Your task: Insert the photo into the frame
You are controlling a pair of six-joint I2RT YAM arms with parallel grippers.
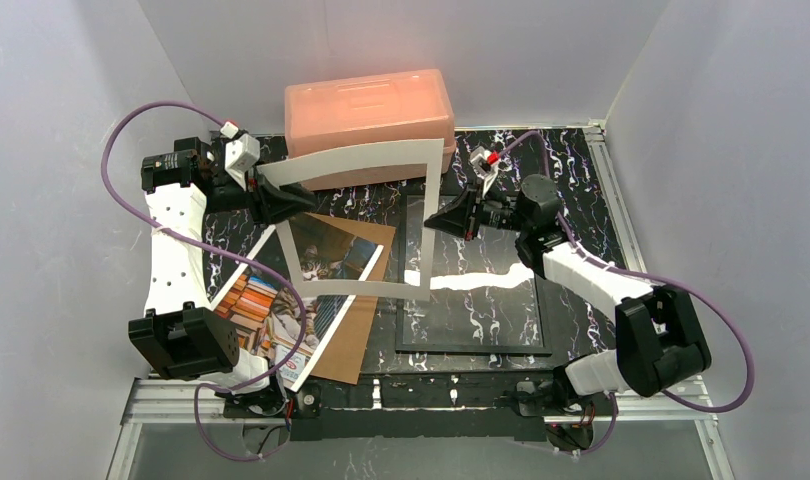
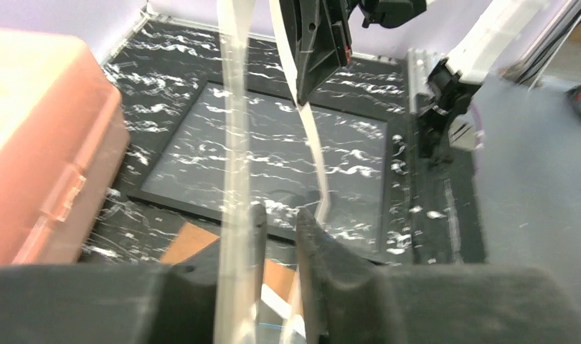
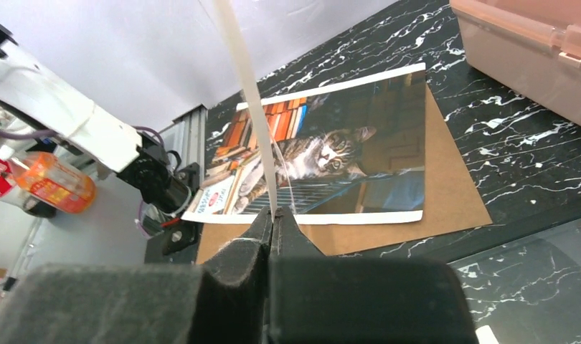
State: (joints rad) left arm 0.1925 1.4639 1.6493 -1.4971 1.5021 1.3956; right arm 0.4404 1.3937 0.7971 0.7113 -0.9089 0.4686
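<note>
One thin white windowed mat (image 1: 366, 155) aloft | right gripper (image 1: 436, 220) pinching its edge | left gripper (image 1: 281, 203) at opposite edge, grip cannot tell | photo (image 1: 256, 300) flat on brown board (image 1: 356, 320), left worktop (image 1: 571, 170) | black glazed frame (image 1: 471, 346) flat, right | lidded peach box (image 1: 371, 105) behind

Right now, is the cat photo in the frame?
Out. The photo lies face up on the brown board, beside the black frame.
</note>
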